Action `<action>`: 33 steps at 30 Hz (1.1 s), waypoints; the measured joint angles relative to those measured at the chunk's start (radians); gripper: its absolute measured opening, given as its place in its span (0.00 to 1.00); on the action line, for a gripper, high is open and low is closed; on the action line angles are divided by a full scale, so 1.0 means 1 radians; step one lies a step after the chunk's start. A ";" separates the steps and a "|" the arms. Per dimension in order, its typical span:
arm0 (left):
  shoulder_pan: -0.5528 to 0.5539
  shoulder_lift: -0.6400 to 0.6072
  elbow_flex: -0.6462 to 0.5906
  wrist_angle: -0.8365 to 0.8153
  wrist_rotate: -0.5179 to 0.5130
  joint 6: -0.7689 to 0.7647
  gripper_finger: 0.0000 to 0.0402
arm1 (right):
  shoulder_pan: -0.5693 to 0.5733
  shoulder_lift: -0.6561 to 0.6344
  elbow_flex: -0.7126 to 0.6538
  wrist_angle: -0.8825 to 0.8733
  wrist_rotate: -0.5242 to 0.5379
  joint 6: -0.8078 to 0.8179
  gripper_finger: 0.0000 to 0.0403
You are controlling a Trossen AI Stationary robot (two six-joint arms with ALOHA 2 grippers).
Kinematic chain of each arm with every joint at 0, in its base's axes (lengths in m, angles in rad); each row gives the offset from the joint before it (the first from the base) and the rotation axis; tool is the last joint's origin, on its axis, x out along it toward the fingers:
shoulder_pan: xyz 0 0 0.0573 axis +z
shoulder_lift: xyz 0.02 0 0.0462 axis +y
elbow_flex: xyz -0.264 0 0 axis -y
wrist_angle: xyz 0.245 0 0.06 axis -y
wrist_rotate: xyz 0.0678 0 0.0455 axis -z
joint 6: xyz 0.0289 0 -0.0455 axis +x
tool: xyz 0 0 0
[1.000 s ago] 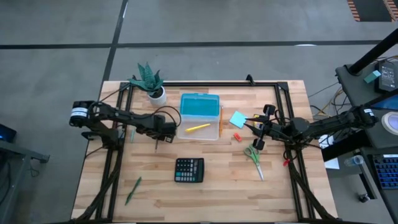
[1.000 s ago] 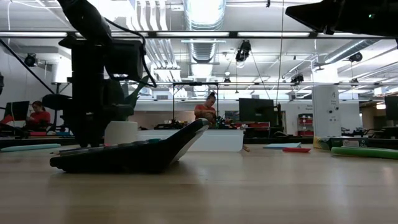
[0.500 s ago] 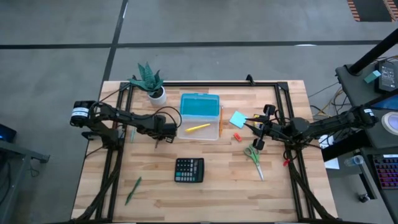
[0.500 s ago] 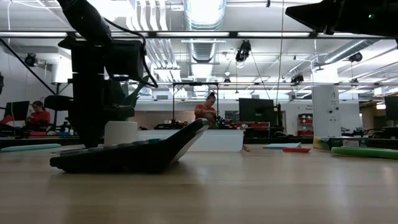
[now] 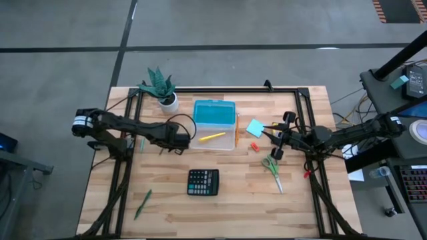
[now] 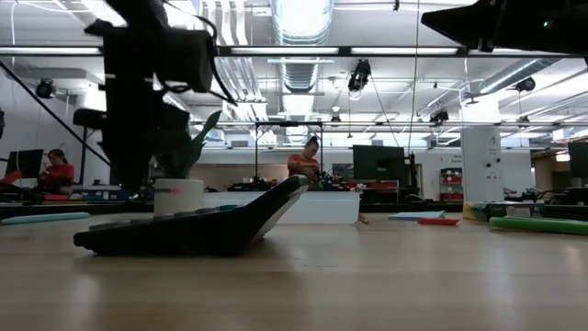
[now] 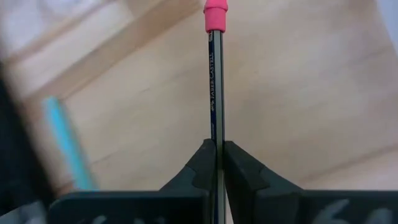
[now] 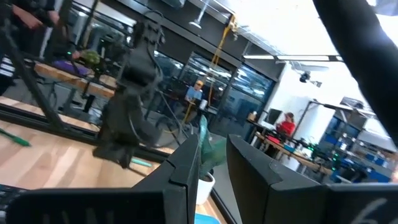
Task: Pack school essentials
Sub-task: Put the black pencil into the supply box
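One pencil (image 7: pixel 215 93) is pinched in the left tool (image 7: pixel 216 163), its two dark fingers clenched flat against the shaft. The pencil lies across the fingers, crosswise to the arm's own line, and its pink eraser end (image 7: pixel 216 7) points away from the wrist. Seen from above, the left tool (image 5: pixel 179 140) hangs just beside the left edge of the open box (image 5: pixel 214 124), the one with the blue tray, where a yellow pencil (image 5: pixel 212 137) already lies. So the box lies to that tool's right, close by, and the held pencil's long axis looks roughly crosswise to that direction; I judge it needs a short carry sideways over the rim before letting go.

The right tool (image 5: pixel 277 142) waits on the far side of the box, its fingers nearly closed with a narrow gap and nothing between them. It sits just to the right of the blue note pad (image 5: pixel 255 127), and the scissors (image 5: pixel 272 169) lie just in front of it. A green pen (image 5: pixel 143 203) lies well apart near the front left of the tabletop (image 5: pixel 253 207), nearer the left arm. The calculator (image 5: pixel 203 181) and the potted plant (image 5: pixel 161 88) stand clear of both.
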 joint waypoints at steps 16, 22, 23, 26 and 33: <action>-0.066 0.180 0.353 0.308 -0.021 1.046 0.00 | -0.001 0.000 0.000 -0.011 0.020 -0.011 0.18; -0.023 0.307 0.386 0.486 -0.059 1.309 0.00 | 0.000 -0.002 0.000 -0.016 0.020 -0.011 0.18; -0.012 0.322 0.391 0.506 -0.062 1.326 0.00 | 0.000 -0.002 0.000 -0.016 0.020 -0.013 0.18; 0.025 0.350 0.411 0.523 -0.065 1.333 0.00 | 0.000 -0.002 0.000 -0.017 0.020 -0.018 0.18; 0.084 0.355 0.409 0.550 -0.047 1.334 0.00 | 0.000 -0.002 0.000 -0.021 0.041 -0.025 0.18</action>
